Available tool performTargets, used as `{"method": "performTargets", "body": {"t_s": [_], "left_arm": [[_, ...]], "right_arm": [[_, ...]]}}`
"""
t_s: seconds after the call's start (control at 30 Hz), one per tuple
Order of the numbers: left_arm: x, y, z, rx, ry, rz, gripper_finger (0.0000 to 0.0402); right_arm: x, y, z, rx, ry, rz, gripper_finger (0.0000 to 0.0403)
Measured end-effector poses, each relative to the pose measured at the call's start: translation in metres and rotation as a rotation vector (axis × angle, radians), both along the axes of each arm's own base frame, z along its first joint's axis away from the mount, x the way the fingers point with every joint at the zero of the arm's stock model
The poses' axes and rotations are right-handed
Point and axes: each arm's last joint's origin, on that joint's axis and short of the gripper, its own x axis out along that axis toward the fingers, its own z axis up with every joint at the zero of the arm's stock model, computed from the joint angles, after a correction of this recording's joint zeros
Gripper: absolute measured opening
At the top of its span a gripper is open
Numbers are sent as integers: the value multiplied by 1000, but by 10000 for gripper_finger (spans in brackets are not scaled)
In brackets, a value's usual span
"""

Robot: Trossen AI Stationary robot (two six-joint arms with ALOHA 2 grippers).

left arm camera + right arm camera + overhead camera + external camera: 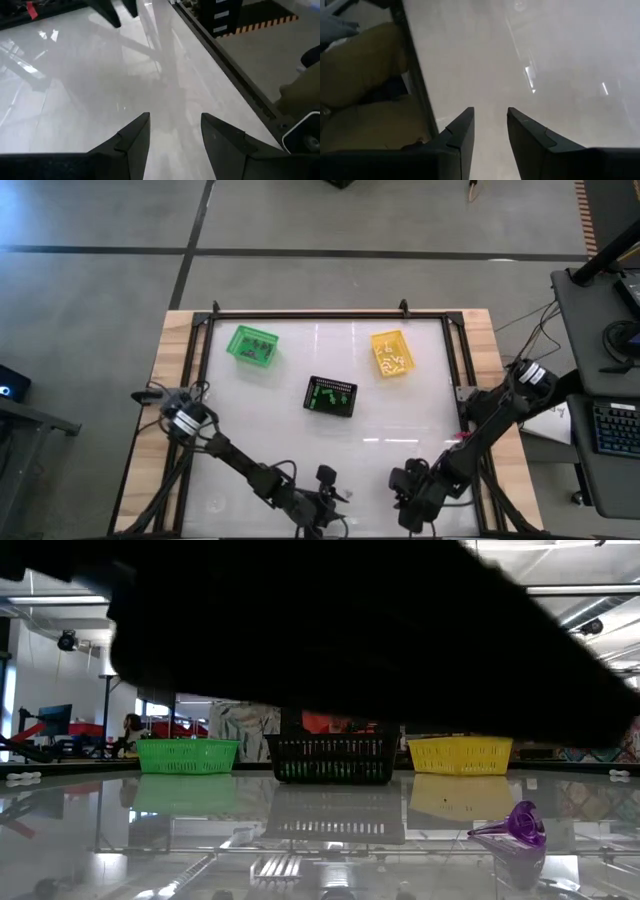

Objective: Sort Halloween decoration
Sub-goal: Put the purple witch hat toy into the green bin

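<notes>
Low view shows purple trinket (520, 825) on table (400, 420); wrist views show left gripper (175, 132) & right gripper (490, 125) both parted, empty.

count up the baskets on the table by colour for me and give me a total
Green basket: 1
Black basket: 1
Yellow basket: 1
Total: 3 baskets
</notes>
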Motion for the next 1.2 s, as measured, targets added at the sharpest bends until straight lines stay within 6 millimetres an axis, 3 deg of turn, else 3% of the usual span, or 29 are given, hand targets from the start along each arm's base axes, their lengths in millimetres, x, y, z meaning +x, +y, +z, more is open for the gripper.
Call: {"method": "performTargets", "body": {"t_s": [0.47,0.8,1.2], "left_arm": [[9,14,-24,52,16,96,159],[13,25,-32,37,37,88,152],[12,26,-35,61,48,80,36]], "right_arm": [[30,35,15,-16,-85,133,100],[35,41,30,-8,-139,176,99],[35,40,30,-20,-148,182,95]]}}
